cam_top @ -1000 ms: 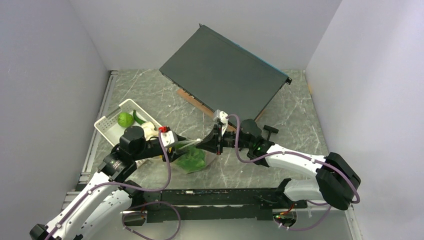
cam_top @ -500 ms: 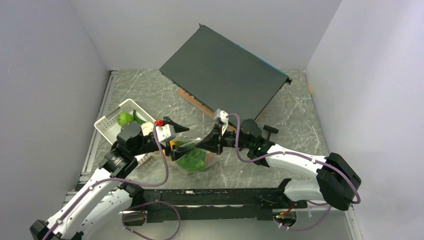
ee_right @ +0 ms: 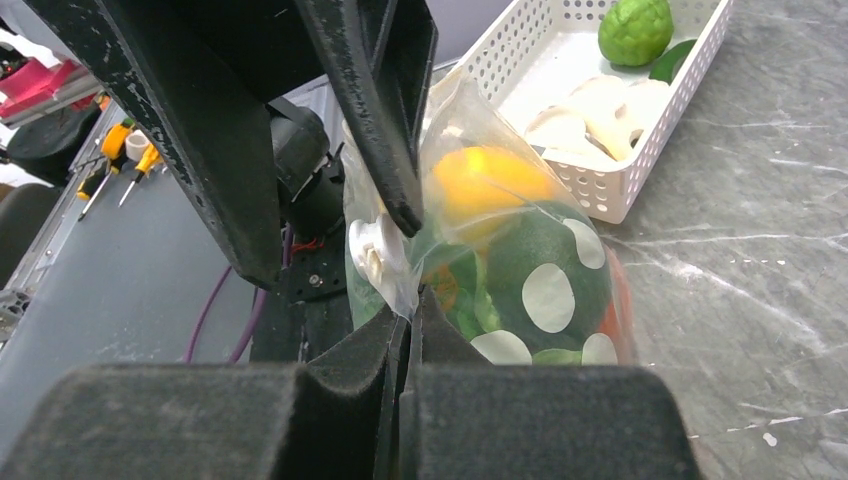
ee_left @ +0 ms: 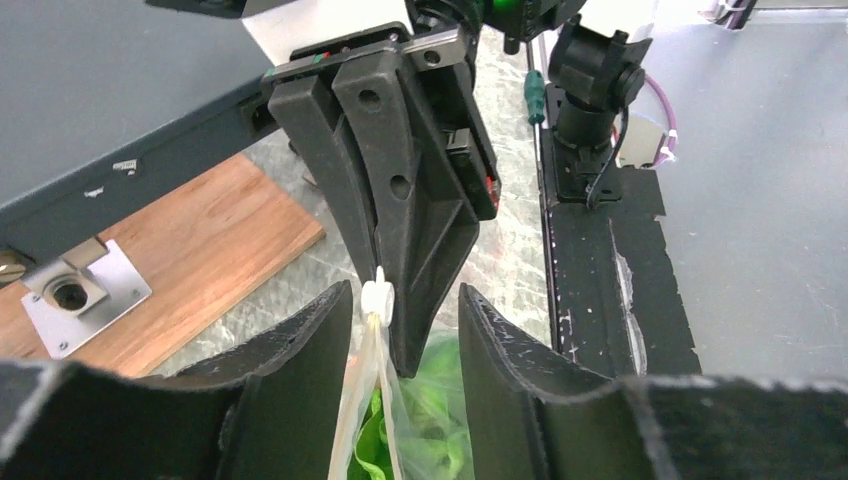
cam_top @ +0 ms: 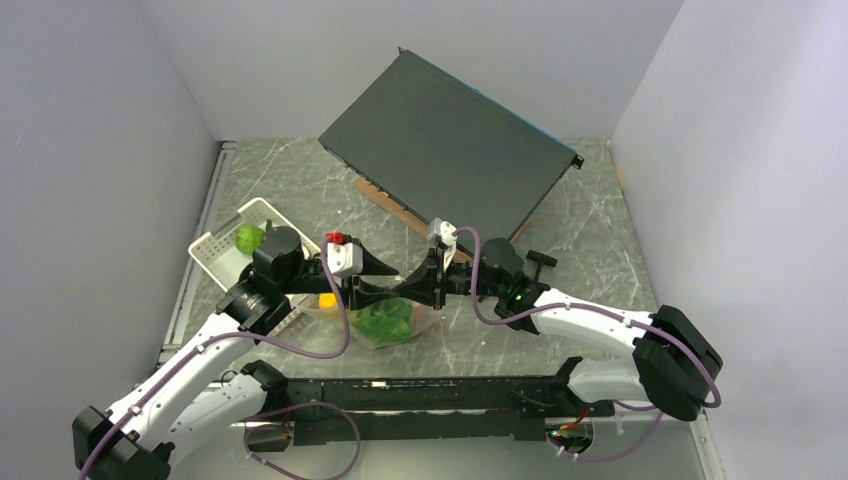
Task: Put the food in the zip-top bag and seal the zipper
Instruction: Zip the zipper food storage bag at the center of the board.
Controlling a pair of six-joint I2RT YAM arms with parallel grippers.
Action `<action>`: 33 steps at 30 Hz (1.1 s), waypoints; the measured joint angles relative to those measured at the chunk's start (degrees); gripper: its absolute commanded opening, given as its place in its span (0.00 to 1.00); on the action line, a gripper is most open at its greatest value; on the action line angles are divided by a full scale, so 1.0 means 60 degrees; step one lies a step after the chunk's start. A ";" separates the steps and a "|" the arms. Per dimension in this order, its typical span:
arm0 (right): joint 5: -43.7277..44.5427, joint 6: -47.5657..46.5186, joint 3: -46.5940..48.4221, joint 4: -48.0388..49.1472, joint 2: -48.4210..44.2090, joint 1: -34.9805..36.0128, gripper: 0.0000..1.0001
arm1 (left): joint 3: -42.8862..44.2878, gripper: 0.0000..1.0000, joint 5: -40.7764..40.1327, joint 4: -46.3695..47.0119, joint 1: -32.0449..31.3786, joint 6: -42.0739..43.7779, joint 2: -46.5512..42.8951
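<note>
Top view: the right gripper (cam_top: 412, 282) is clamped on the zip-top bag (cam_top: 390, 322), likely to keep its mouth taut for the left gripper (cam_top: 388, 281) facing it.

Left wrist: that gripper is half open — fingers straddling the zipper (ee_left: 375, 298), not pinching.

Right wrist: just beyond the closed fingers an orange (ee_right: 485, 185) sits bagged — mushrooms (ee_right: 600, 115) wait farther off in the basket (ee_right: 655, 140).

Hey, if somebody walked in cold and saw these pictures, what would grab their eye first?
Mid-table, both arms meet over the zip-top bag, bright with green lettuce and an orange. The right end effector pinches its edge, while the left end effector straddles the zipper, jaws open. A large dark panel lies slantwise at the back. At the left, a white basket holds a green fruit and mushrooms.
</note>
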 measured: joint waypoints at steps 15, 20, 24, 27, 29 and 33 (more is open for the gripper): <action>-0.0171 -0.0025 0.0000 -0.0004 0.0000 0.0000 0.00 | 0.0189 0.16 0.0408 0.0127 0.0004 0.0025 0.0627; -0.0200 -0.0062 0.0004 -0.0018 0.0000 0.0011 0.05 | 0.0484 0.00 0.0390 -0.0346 0.0018 0.0291 0.0776; -0.0189 -0.0229 0.0211 -0.0452 0.0000 0.0117 0.24 | 0.0495 0.00 0.0317 -0.0583 0.0018 0.0463 0.0619; -0.0193 -0.0364 0.0481 -0.0627 0.0029 0.0219 0.28 | 0.0492 0.00 0.0233 -0.0627 0.0018 0.0481 0.0346; -0.0208 -0.0437 0.0667 -0.0729 0.0080 0.0277 0.28 | 0.0492 0.00 0.0226 -0.0659 0.0022 0.0495 0.0178; -0.0233 -0.0623 0.0885 -0.1027 0.0219 0.0368 0.15 | 0.0492 0.00 0.0211 -0.0809 0.0047 0.0503 0.0102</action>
